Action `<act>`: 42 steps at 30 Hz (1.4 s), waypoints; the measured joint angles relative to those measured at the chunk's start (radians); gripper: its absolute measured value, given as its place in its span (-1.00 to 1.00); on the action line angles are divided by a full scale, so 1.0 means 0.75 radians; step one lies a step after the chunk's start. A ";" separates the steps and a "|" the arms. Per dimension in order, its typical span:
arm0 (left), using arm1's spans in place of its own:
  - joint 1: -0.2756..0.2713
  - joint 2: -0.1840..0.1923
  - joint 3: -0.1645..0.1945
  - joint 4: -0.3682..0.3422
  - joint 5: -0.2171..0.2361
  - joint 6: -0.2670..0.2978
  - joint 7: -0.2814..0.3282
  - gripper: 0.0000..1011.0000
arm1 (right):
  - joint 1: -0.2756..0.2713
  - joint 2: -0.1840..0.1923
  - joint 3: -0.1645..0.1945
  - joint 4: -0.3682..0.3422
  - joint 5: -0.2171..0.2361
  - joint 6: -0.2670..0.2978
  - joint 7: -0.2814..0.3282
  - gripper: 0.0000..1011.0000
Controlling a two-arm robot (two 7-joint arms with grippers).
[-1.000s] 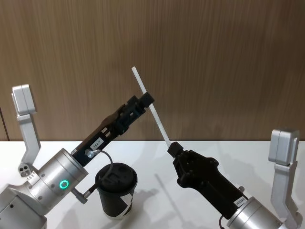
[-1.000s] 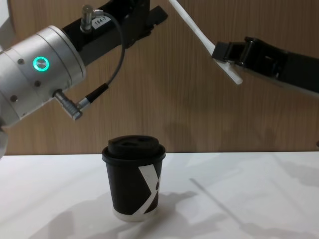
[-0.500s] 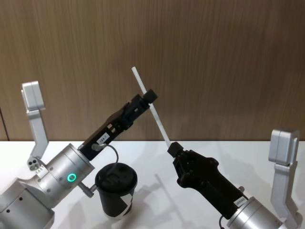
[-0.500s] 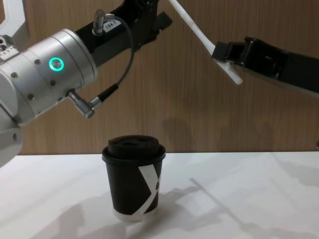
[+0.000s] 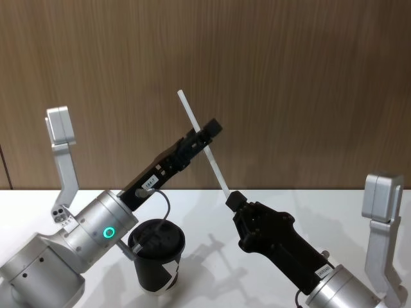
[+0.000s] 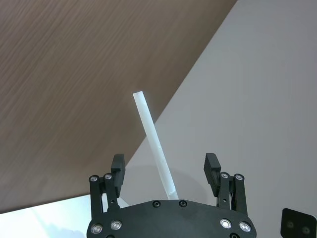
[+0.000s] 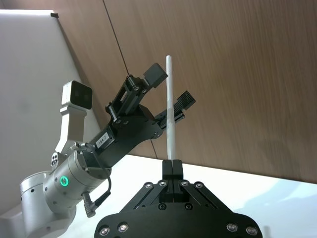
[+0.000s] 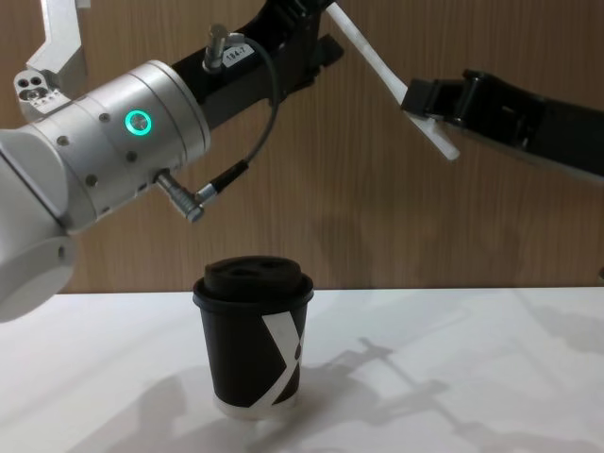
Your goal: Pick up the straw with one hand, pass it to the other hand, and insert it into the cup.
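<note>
The white straw [image 5: 191,115] hangs slanted in the air above the table, its top leaning left. My right gripper [image 5: 231,199] is shut on its lower end, pads pressed together [image 7: 172,166]. My left gripper [image 5: 209,133], on the silver wrist with the green ring, is open and straddles the straw's middle. In the left wrist view the straw [image 6: 154,146] runs between the two spread fingers [image 6: 212,166] without touching them. The black cup [image 8: 255,344] with its domed lid stands upright on the white table, below and left of the straw.
A wood-panel wall [image 5: 308,83] closes off the back. A grey cable with a metal plug [image 8: 198,203] hangs from my left wrist above the cup. The white table [image 8: 472,377] stretches to the right of the cup.
My left arm has moved right, bringing its open fingers around the straw's middle. The right gripper, the straw and the cup have stayed still.
</note>
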 joint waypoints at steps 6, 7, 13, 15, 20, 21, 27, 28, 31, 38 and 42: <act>-0.017 -0.005 0.014 0.016 -0.003 0.001 0.005 0.85 | 0.000 0.000 0.000 0.000 0.000 0.000 0.000 -0.99; -0.018 -0.005 0.016 0.018 -0.003 0.001 0.005 0.83 | 0.000 0.000 0.000 0.000 0.000 0.000 0.000 -0.99; -0.026 -0.005 0.024 0.023 -0.004 -0.003 0.009 0.50 | 0.000 0.000 0.000 0.000 0.000 0.000 0.000 -0.99; -0.027 -0.003 0.025 0.023 -0.004 -0.007 0.011 0.34 | 0.000 0.000 0.000 0.000 0.000 0.000 0.000 -0.99; -0.028 0.005 0.025 0.024 -0.005 -0.018 0.018 0.06 | 0.000 0.000 0.000 0.000 0.000 0.000 0.000 -0.99; -0.027 0.009 0.024 0.024 -0.005 -0.021 0.020 -0.03 | 0.000 0.000 0.000 0.000 0.000 0.000 0.000 -0.99; -0.025 0.021 0.020 0.024 -0.009 -0.035 0.027 -0.35 | 0.000 0.000 0.000 0.000 0.000 0.000 0.000 -0.99; -0.025 0.022 0.020 0.024 -0.009 -0.036 0.027 -0.47 | 0.000 0.000 0.000 0.000 0.000 0.000 0.000 -0.99; -0.025 0.027 0.020 0.024 -0.010 -0.041 0.030 -0.65 | 0.000 0.000 0.000 0.000 0.000 0.000 0.000 -0.99; -0.028 0.035 0.023 0.034 -0.013 -0.048 0.032 -0.78 | 0.000 0.000 0.000 0.000 0.000 0.000 0.000 -0.99; -0.032 0.039 0.027 0.041 -0.014 -0.050 0.033 -0.83 | 0.000 0.000 0.000 0.000 0.000 0.000 0.000 -0.99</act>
